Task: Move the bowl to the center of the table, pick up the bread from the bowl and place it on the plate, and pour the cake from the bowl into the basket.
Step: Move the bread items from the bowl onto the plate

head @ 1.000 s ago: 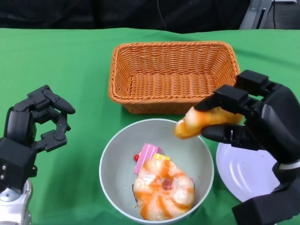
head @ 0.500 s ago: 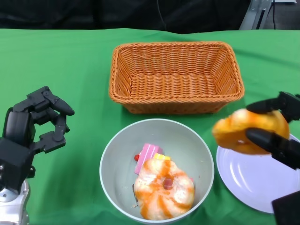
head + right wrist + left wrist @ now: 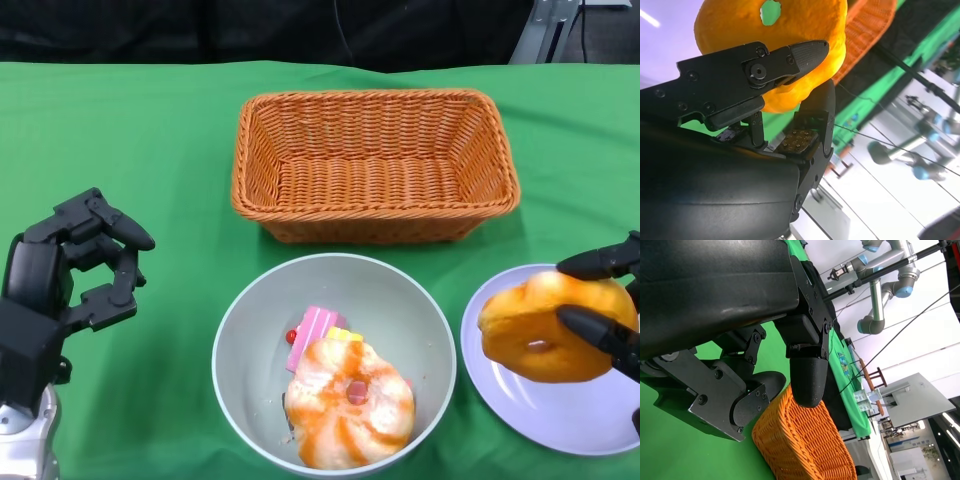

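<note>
On my head view I see the right hand (image 3: 610,310) at the right edge of the picture, and it holds the ring-shaped bread (image 3: 553,325) between its black fingers (image 3: 598,264), one above the bread and one in front of it. The bread hangs over the white plate (image 3: 520,385), on the plate's side nearer to the basket; I cannot tell if it touches the plate surface. In the right wrist view the same bread (image 3: 775,45) is pressed between a finger (image 3: 785,60) and the thumb, and its hole shows the green cloth behind it.

The grey bowl (image 3: 250,330) stands on the green tabletop (image 3: 150,130) in front of me, just beside the plate and near the basket. Inside the bowl I see the orange-and-white glazed cake (image 3: 348,403), and behind it a pink slice (image 3: 312,330) with a small yellow piece and a red bead touching it.

The woven orange basket (image 3: 375,165) stands behind the bowl, on the far side of the tabletop, with nothing in it that I can see.

The left hand (image 3: 75,275) hovers over the cloth at the left, well apart from the bowl. Its fingers are curved but separated, and it has nothing in them. The left wrist view shows its fingers (image 3: 807,375) above the green cloth with the basket (image 3: 800,445) beyond them.
</note>
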You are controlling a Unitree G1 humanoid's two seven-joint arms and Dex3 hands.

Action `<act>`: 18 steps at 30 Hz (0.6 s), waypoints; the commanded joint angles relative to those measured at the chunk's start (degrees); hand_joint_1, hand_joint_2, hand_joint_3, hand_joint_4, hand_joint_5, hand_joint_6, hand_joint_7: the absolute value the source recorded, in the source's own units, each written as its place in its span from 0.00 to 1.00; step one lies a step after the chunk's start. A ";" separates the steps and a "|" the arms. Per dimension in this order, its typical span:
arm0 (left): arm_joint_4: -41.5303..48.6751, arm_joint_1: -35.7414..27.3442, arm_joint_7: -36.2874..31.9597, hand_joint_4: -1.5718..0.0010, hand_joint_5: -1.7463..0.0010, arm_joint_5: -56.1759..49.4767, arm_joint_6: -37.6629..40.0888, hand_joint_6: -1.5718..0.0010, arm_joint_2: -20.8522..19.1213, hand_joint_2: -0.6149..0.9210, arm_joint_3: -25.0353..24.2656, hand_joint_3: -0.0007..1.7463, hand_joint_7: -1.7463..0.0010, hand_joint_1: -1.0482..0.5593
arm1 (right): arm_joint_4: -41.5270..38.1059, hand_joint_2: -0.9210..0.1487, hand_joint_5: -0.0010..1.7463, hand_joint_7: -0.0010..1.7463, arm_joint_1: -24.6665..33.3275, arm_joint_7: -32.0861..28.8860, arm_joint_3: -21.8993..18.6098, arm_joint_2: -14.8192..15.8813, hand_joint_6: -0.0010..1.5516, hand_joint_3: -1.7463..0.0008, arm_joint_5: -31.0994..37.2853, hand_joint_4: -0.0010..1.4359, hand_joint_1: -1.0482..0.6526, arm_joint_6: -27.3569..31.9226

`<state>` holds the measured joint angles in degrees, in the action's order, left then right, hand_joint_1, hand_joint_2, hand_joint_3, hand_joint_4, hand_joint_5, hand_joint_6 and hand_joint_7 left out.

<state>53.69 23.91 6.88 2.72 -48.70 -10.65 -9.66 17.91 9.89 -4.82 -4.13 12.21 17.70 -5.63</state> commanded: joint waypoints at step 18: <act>-1.37 -0.25 0.34 0.49 0.10 0.00 -0.10 0.49 -1.68 0.74 -0.38 0.67 0.22 0.64 | -2.88 0.00 0.59 0.26 -1.96 2.21 1.73 0.52 0.64 0.96 5.81 0.64 0.51 17.26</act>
<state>53.01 23.87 7.33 2.71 -48.79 -10.88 -9.65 16.13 8.63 -1.81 -2.55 12.06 22.87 11.39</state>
